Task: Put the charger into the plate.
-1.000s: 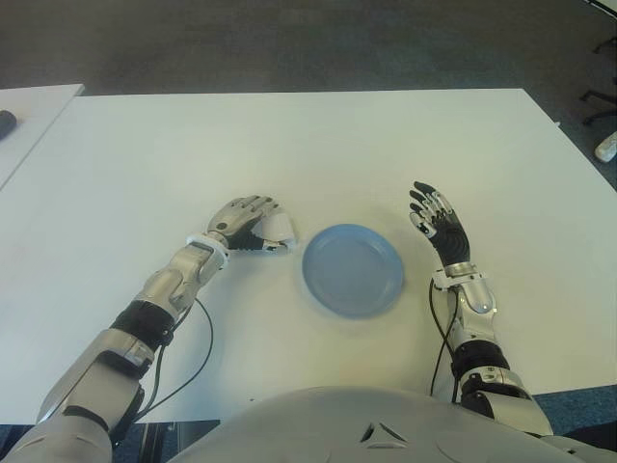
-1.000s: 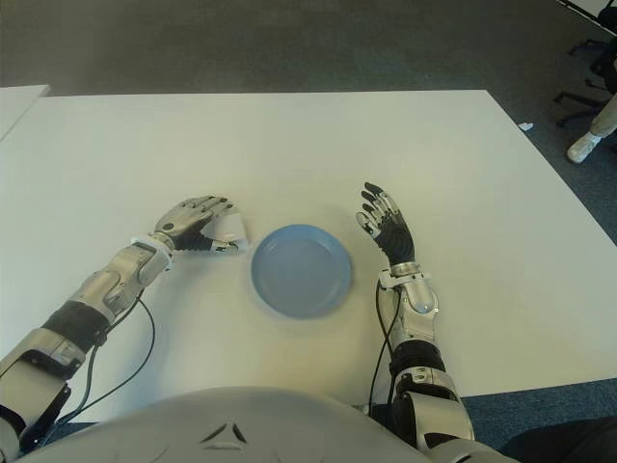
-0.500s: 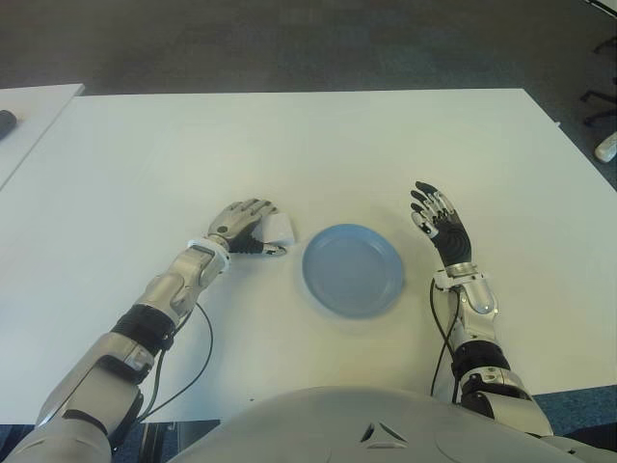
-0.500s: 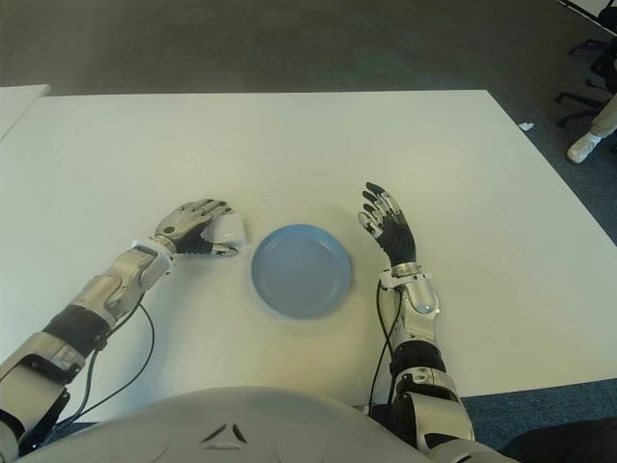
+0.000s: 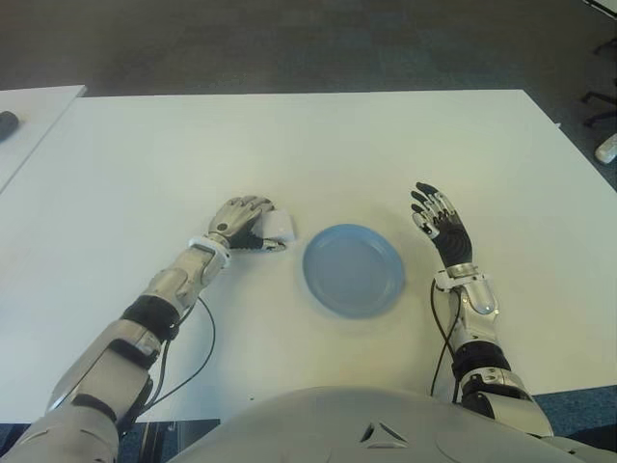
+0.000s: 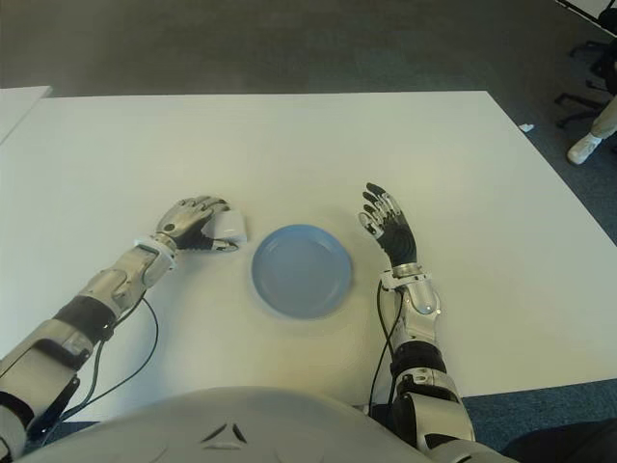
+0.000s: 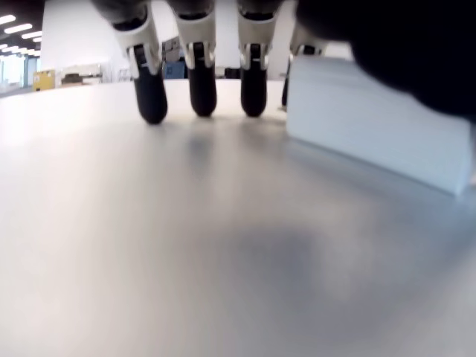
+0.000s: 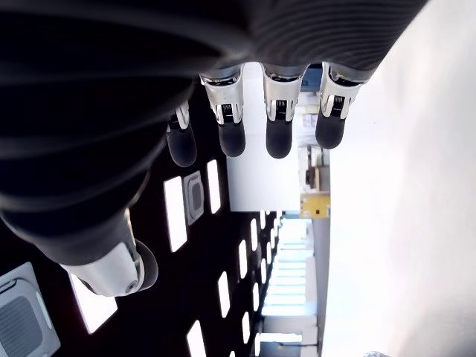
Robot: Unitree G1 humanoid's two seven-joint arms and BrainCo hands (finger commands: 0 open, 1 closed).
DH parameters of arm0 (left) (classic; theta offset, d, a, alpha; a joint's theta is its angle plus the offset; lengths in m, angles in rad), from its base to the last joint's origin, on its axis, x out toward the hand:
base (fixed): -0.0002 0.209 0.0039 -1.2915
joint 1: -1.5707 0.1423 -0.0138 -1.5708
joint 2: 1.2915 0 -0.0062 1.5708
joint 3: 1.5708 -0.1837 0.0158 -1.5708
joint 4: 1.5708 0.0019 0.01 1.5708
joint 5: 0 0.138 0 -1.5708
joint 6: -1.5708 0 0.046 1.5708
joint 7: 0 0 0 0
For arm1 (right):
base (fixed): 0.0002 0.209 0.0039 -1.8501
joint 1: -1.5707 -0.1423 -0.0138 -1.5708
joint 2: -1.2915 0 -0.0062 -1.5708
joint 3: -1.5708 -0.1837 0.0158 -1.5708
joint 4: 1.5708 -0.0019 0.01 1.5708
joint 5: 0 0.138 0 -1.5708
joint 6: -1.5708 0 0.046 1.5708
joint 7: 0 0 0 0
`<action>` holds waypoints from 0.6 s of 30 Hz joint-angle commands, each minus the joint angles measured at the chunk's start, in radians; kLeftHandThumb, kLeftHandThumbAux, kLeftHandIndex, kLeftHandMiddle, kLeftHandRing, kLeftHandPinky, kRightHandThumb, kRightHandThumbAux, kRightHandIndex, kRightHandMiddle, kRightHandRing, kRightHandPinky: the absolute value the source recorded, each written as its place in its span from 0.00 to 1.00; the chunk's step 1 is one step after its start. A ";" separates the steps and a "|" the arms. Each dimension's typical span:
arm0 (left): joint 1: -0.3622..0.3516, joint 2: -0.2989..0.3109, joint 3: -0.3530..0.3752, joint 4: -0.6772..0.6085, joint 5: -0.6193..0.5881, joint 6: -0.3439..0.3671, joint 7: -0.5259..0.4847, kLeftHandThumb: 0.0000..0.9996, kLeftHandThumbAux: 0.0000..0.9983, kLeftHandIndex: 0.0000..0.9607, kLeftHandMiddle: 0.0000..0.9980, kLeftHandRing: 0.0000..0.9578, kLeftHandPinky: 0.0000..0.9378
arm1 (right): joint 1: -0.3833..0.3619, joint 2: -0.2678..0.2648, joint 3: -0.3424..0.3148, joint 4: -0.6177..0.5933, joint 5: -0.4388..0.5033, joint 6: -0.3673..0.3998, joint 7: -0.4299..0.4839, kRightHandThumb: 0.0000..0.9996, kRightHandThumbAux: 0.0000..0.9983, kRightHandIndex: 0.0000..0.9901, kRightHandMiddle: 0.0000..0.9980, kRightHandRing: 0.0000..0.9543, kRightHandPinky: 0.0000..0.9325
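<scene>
A small white charger lies on the white table, just left of the round blue plate. My left hand is curled over it, thumb along its near side and fingers arched over the far side. The left wrist view shows the charger as a white block under the palm, with the fingertips down on the table beside it. The plate holds nothing. My right hand shows right of the plate, palm facing left, its fingers spread and holding nothing.
A second white table with a dark object stands at the far left. The table's right edge borders dark carpet, where a person's shoe and a chair base show. A black cable loops by my left forearm.
My left hand has curled tighter over the charger and its forearm has swung slightly right. The charger shifted a little away from me. The right hand and the plate have not moved.
</scene>
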 commanded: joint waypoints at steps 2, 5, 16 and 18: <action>-0.033 -0.023 -0.072 0.165 0.055 0.006 0.012 0.66 0.54 0.39 0.46 0.49 0.54 | 0.104 0.028 -0.014 0.075 0.026 0.032 0.005 0.25 0.67 0.12 0.10 0.08 0.07; -0.057 -0.023 -0.114 0.198 0.094 0.023 0.055 0.71 0.65 0.43 0.55 0.58 0.64 | 0.099 0.025 -0.017 0.079 0.028 0.035 0.008 0.25 0.67 0.12 0.10 0.08 0.07; -0.104 -0.005 -0.226 0.227 0.188 0.074 0.112 0.73 0.68 0.45 0.70 0.71 0.75 | 0.078 0.019 -0.026 0.102 0.028 0.041 0.013 0.25 0.67 0.12 0.10 0.08 0.07; -0.104 -0.005 -0.231 0.229 0.183 0.077 0.118 0.73 0.68 0.45 0.71 0.72 0.76 | 0.075 0.018 -0.027 0.106 0.028 0.041 0.014 0.25 0.67 0.12 0.10 0.08 0.07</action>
